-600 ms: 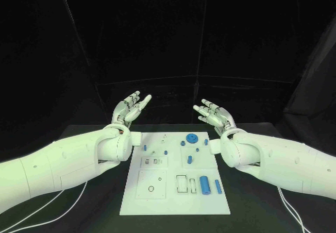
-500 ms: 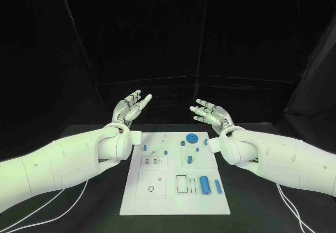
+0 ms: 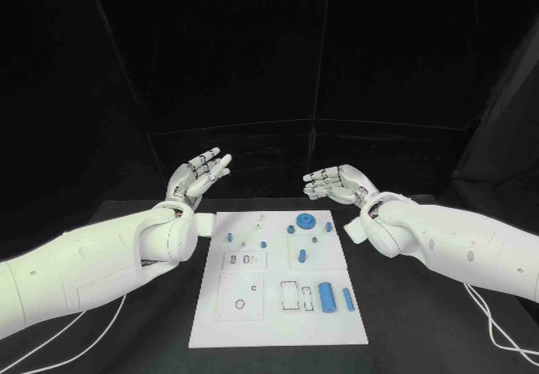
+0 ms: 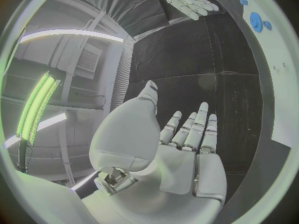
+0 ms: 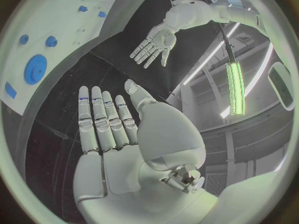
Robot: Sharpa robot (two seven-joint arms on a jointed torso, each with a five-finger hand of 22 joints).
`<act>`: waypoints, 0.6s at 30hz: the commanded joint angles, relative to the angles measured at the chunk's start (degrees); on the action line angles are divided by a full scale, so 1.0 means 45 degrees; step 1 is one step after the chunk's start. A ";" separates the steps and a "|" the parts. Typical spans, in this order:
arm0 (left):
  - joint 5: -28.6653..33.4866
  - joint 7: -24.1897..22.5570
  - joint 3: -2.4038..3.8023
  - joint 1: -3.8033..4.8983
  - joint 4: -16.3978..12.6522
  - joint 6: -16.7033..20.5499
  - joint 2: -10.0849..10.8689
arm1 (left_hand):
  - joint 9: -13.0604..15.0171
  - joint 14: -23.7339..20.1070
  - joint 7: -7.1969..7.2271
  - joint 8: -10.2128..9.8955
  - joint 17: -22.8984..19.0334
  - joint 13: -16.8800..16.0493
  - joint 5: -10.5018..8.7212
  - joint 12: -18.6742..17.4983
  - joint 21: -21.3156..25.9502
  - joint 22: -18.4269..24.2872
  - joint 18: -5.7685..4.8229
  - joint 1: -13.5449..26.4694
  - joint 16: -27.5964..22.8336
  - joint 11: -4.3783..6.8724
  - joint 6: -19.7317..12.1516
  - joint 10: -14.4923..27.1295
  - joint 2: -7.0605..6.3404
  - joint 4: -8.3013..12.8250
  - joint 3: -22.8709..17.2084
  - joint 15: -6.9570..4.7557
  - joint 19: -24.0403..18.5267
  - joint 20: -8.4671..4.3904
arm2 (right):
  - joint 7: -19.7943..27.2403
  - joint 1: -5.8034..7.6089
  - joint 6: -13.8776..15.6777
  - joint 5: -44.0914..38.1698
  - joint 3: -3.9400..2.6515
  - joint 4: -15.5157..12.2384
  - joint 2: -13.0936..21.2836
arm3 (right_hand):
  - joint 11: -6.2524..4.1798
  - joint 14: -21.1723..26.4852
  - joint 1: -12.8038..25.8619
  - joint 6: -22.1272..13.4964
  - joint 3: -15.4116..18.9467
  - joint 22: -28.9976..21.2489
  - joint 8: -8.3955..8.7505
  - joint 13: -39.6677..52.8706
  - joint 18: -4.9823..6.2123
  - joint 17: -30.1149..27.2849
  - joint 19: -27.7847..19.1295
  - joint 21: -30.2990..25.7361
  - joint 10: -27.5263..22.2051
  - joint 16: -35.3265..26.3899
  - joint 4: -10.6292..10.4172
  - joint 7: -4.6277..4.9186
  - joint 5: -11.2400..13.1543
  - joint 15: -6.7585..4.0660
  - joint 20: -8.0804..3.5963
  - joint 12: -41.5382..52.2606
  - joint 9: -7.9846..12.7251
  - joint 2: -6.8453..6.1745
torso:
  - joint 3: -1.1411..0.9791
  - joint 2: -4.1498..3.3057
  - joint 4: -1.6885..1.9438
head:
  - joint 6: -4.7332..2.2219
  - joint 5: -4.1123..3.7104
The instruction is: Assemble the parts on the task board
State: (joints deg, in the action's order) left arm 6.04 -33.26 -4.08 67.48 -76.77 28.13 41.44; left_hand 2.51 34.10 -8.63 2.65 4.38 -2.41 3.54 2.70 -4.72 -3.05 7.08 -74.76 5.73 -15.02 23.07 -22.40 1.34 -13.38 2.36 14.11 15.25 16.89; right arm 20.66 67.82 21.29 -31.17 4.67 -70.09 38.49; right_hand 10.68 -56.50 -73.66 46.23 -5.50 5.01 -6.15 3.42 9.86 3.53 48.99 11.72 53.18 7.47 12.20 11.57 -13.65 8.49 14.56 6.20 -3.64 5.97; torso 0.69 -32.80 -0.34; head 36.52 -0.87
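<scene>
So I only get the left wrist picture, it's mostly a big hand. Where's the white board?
Observer: In the head view the task board lies flat on the table between both arms.
Operator: Which blue piece is biggest?
Observer: A blue cylinder, lying on the board's near right part.
Operator: Are the hands close to it?
Observer: No. The left hand and right hand are raised beyond the board's far edge, open and holding nothing.
</scene>
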 commanded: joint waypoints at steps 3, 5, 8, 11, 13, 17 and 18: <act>0.0064 -0.0380 0.0009 0.0029 -0.0230 -0.0929 0.0294 | 0.0267 0.2329 -0.1662 0.0569 0.0266 -0.0370 0.0007 0.1000 -0.1609 -0.0756 0.0256 -0.0236 0.0807 0.0221 0.2708 -0.4395 0.0205 0.0337 0.0125 -0.0368 0.3951 -0.0041 | -0.0292 0.0157 0.0507 -0.3251 -0.0019 0.0014 0.0031 | -0.0417 -0.2527 -0.0204 0.1790 -0.0685 0.0007 -0.0010 0.0033 0.0162 0.0095 0.1872 0.0636 0.1929 0.0035 0.0827 0.0095 0.0103 -0.0639 -0.0634 -0.0307 -0.0045 -0.0189 | 0.0024 -0.0273 0.0104 | -0.0070 -0.0058; -0.0061 -0.0338 0.0009 0.0030 -0.0363 -0.1083 0.0448 | 0.0444 0.3074 -0.1535 0.0994 0.0318 -0.0395 0.0009 0.1331 -0.2038 -0.0896 0.0498 -0.0275 0.1063 0.0413 0.4625 -0.5462 0.0307 0.0455 0.0204 -0.0615 0.4889 -0.0068 | -0.0428 0.0226 0.0523 -0.3884 -0.0022 0.0008 0.0070 | -0.0517 -0.2893 -0.0327 0.1984 -0.0840 0.0059 0.0003 0.0040 0.0156 0.0136 0.2137 0.0804 0.2176 0.0061 0.0959 0.0017 0.0135 -0.0776 -0.0786 -0.0364 -0.0055 -0.0330 | 0.0028 -0.0347 0.0161 | -0.0078 -0.0093; -0.0298 -0.0261 0.0009 0.0032 -0.0632 -0.1270 0.0701 | 0.0497 0.4107 -0.1290 0.1261 0.0386 -0.0399 0.0007 0.1653 -0.2474 -0.1007 0.0760 -0.0389 0.1383 0.0734 0.5933 -0.6511 0.0397 0.0678 0.0284 -0.0960 0.5874 -0.0128 | -0.0746 0.0369 0.0421 -0.4869 -0.0026 -0.0005 0.0088 | -0.0671 -0.3513 -0.0431 0.2282 -0.0971 0.0202 -0.0023 0.0062 0.0151 0.0258 0.2584 0.1152 0.2627 0.0215 0.0961 -0.0081 0.0174 -0.0995 -0.1018 -0.0358 -0.0074 -0.0490 | 0.0041 -0.0522 0.0242 | -0.0143 -0.0126; -0.0551 -0.0164 0.0008 0.0033 -0.1006 -0.1419 0.0994 | 0.0431 0.5080 -0.1060 0.1301 0.0451 -0.0417 0.0006 0.1863 -0.2771 -0.1040 0.0804 -0.0541 0.1584 0.1005 0.6622 -0.7546 0.0479 0.0973 0.0343 -0.1249 0.6737 -0.0378 | -0.1400 0.0527 0.0058 -0.6247 -0.0031 -0.0071 0.0086 | -0.0895 -0.4548 -0.0488 0.2660 -0.0989 0.0528 -0.0071 0.0093 0.0147 0.0554 0.3341 0.1841 0.3228 0.0654 0.0947 -0.0221 0.0114 -0.1342 -0.1390 -0.0327 -0.0091 -0.0677 | 0.0082 -0.0702 0.0331 | -0.0148 -0.0190; -0.0792 -0.0128 0.0008 0.0033 -0.1228 -0.1483 0.1148 | 0.0379 0.5454 -0.0988 0.1258 0.0500 -0.0430 0.0011 0.1895 -0.2839 -0.1019 0.0795 -0.0643 0.1615 0.1114 0.6859 -0.7956 0.0509 0.1149 0.0348 -0.1366 0.7046 -0.0491 | -0.1876 0.0603 -0.0263 -0.7076 -0.0035 -0.0146 0.0085 | -0.1001 -0.5096 -0.0477 0.2775 -0.0945 0.0754 -0.0039 0.0088 0.0148 0.0767 0.3721 0.2282 0.3435 0.0954 0.0922 -0.0286 0.0090 -0.1504 -0.1609 -0.0376 -0.0075 -0.0796 | 0.0109 -0.0786 0.0381 | -0.0172 -0.0219; -0.1646 -0.0068 0.0006 0.0030 -0.1648 -0.1639 0.1400 | 0.0326 0.5719 -0.0948 0.1178 0.0545 -0.0429 0.0009 0.1847 -0.2845 -0.0967 0.0792 -0.0723 0.1577 0.1177 0.7050 -0.8254 0.0533 0.1328 0.0349 -0.1443 0.7269 -0.0574 | -0.2991 0.0733 -0.0990 -0.8920 -0.0043 -0.0307 0.0045 | -0.1163 -0.5994 -0.0446 0.2979 -0.0858 0.1230 0.0035 0.0097 0.0117 0.1277 0.4292 0.3164 0.3786 0.1656 0.0892 -0.0405 0.0079 -0.1753 -0.1965 -0.0456 -0.0057 -0.0962 | 0.0154 -0.0985 0.0494 | -0.0219 -0.0321; -0.1810 -0.0054 0.0005 0.0029 -0.1738 -0.1674 0.1440 | 0.0320 0.5735 -0.0946 0.1164 0.0548 -0.0426 0.0009 0.1834 -0.2839 -0.0958 0.0791 -0.0744 0.1565 0.1180 0.7062 -0.8273 0.0527 0.1359 0.0348 -0.1448 0.7284 -0.0579 | -0.3249 0.0755 -0.1141 -0.9361 -0.0045 -0.0333 0.0023 | -0.1199 -0.6247 -0.0431 0.3012 -0.0845 0.1354 0.0062 0.0106 0.0130 0.1435 0.4434 0.3389 0.3875 0.1884 0.0880 -0.0438 0.0076 -0.1803 -0.2044 -0.0454 -0.0053 -0.0979 | 0.0162 -0.1033 0.0525 | -0.0242 -0.0361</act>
State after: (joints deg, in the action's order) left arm 2.54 -33.37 -4.09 67.53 -83.99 22.95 47.80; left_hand 4.03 59.50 -12.99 8.16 6.76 -4.26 3.54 11.08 -17.32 -7.39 10.22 -77.62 12.82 -9.61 54.47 -59.28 3.71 -7.48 4.00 7.49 47.65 14.33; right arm 12.23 71.01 20.11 -61.97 4.55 -71.25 38.73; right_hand 6.63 -77.48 -75.63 57.54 -9.28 8.20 -6.15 3.75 9.82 6.88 64.11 21.25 67.22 11.65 15.97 10.36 -13.35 2.41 7.88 4.80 -3.86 3.07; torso 1.21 -36.45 1.44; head 35.57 -2.14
